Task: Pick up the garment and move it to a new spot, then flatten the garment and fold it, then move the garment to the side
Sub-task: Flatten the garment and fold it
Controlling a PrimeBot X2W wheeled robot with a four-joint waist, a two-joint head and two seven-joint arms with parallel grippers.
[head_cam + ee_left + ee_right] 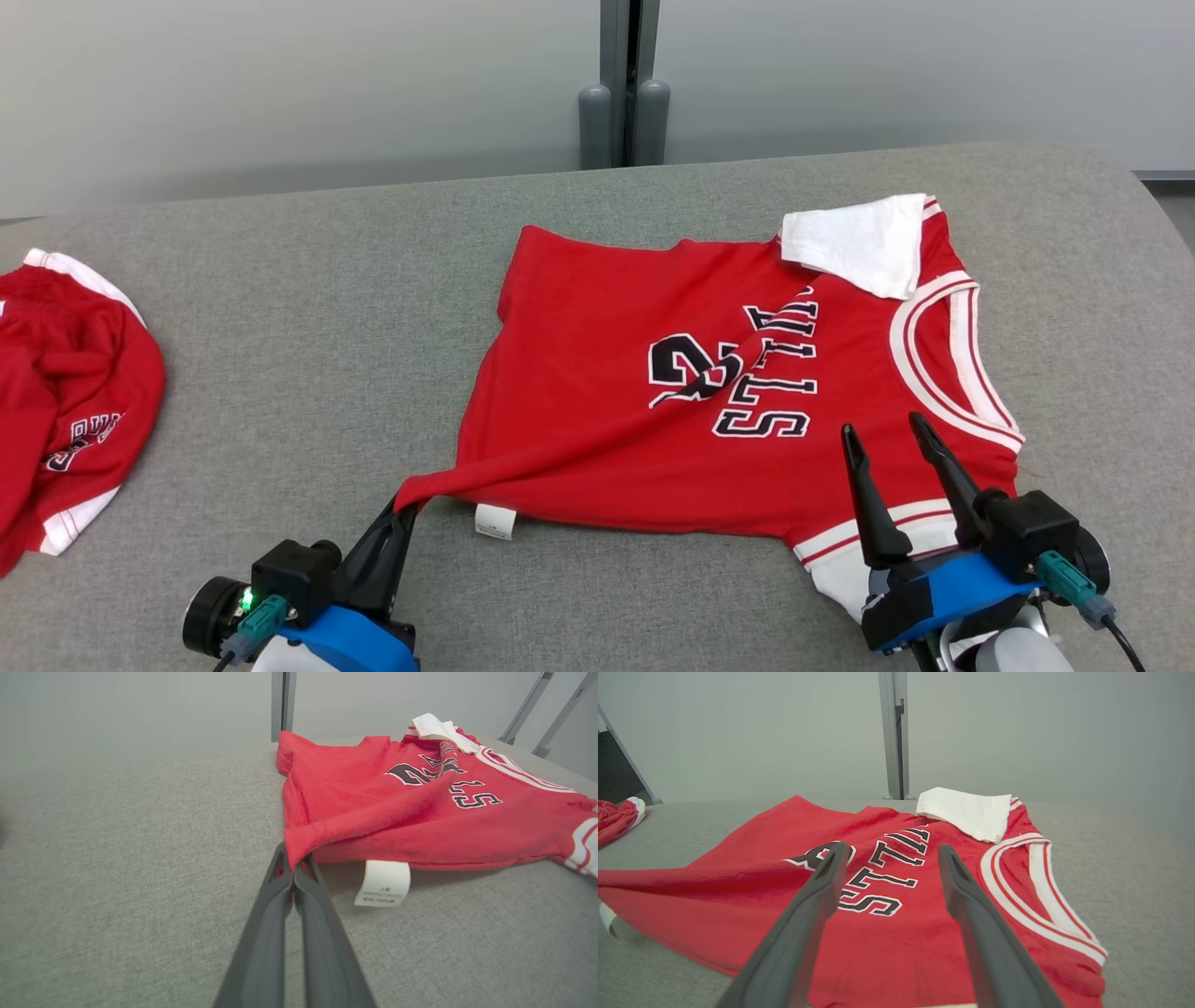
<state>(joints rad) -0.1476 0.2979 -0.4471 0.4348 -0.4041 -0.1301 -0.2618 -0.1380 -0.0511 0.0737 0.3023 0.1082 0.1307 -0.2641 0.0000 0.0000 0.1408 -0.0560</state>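
Grey padded table [280,373] lies under the jersey. Red jersey [607,373] is spread lettering-up, w/ a diag. crease running from its pinched corner. 2nd red garment [65,392] sits crumpled well left of jersey. R gripper [882,425] is over jersey's near-right part by the striped sleeve, fingers spread wide, holding nothing. L gripper [404,511] is at jersey's near-left corner, fingers pressed together, pinching that corner. White flap [864,241] is folded over jersey's far-right shoulder. White label [495,521] pokes out from jersey's near edge.
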